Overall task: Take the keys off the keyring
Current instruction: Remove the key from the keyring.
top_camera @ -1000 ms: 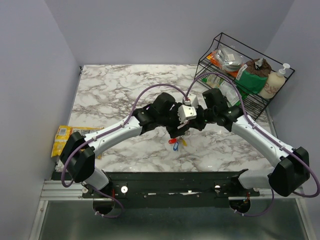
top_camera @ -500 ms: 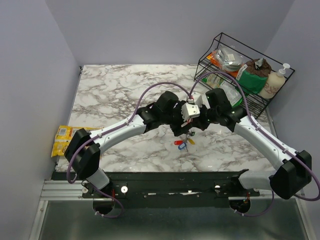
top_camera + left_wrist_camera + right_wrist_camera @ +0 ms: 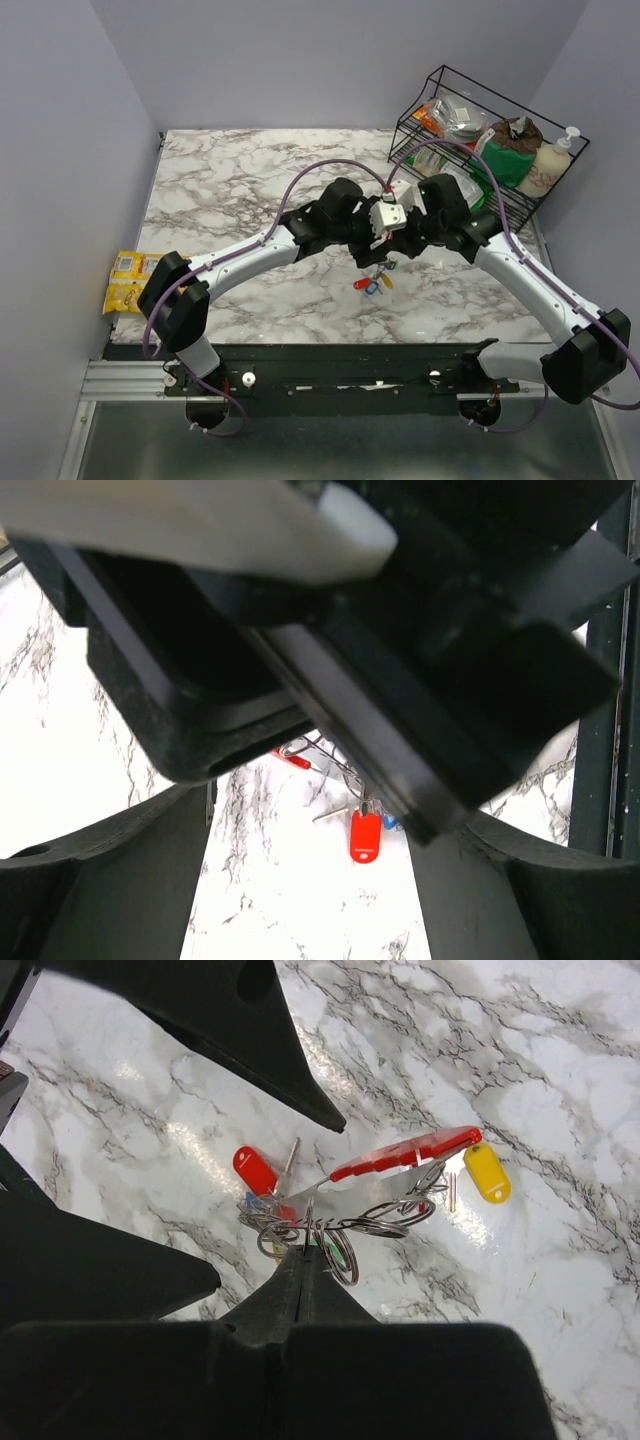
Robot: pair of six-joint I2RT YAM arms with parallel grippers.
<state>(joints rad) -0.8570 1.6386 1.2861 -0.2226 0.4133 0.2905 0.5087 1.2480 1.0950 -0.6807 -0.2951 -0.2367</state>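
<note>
With the right gripper (image 3: 305, 1257) pinched shut on the wire rings (image 3: 350, 1222) under the keyring (image 3: 405, 1157) at the centre of the table (image 3: 220, 190) and the left gripper (image 3: 372, 254) spread empty around them, the keys (image 3: 255, 1170) appear attached, so separation is barely begun and likely needs the left fingers to pinch one tag.

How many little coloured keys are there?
4: red key left of the keyring, yellow key at its right end, blue key and green key partly hidden among the rings. More may be hidden.
</note>
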